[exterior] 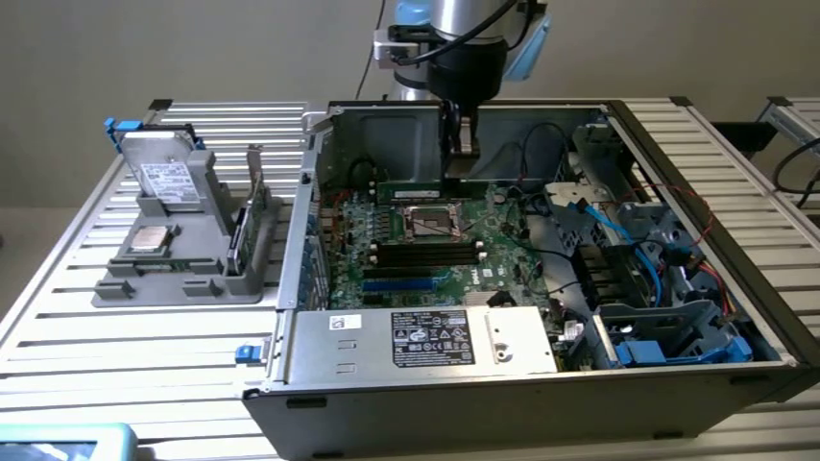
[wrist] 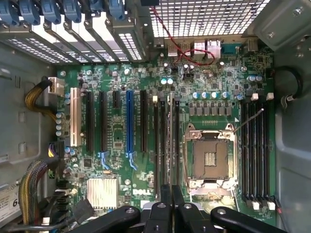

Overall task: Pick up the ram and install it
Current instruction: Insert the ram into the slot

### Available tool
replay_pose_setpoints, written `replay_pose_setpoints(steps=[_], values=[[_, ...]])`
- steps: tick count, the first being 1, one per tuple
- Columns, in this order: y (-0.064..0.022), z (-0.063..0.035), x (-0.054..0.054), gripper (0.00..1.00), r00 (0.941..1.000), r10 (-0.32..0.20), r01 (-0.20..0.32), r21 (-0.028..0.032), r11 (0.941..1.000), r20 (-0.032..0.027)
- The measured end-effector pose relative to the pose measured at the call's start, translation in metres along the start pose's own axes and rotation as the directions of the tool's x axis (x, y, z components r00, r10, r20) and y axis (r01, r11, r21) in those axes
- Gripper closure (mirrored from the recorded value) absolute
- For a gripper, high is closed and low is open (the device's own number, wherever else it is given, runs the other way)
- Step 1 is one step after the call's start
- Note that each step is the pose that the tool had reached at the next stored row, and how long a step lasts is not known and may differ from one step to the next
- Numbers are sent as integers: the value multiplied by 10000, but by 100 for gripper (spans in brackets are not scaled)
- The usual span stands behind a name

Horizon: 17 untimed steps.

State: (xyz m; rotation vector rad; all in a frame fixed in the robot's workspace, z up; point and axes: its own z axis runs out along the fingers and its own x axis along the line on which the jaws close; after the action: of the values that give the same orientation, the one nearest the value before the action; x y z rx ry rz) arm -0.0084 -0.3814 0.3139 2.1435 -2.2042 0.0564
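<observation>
Nearest me stood the open computer case [exterior: 384,413], its motherboard [exterior: 513,240] exposed. My gripper [exterior: 456,173] hung inside, clenched on the ram [exterior: 407,189], which stood on edge above the slots on the near side of the CPU socket [exterior: 433,223]. Pickup looked done; the stick wasn't seated yet.

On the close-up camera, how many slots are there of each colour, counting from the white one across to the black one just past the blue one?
White slots: 1
Black slots: 4, one of them short
Blue slots: 1
Total: 6
</observation>
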Motion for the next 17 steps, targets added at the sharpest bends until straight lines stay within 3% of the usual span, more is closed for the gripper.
replay_pose_setpoints(steps=[9,17], values=[[-2,74,-6,88,9998,4,-4,5,10000,-222],[-2,102,-7,88,9997,4,-4,2,10000,-229]])
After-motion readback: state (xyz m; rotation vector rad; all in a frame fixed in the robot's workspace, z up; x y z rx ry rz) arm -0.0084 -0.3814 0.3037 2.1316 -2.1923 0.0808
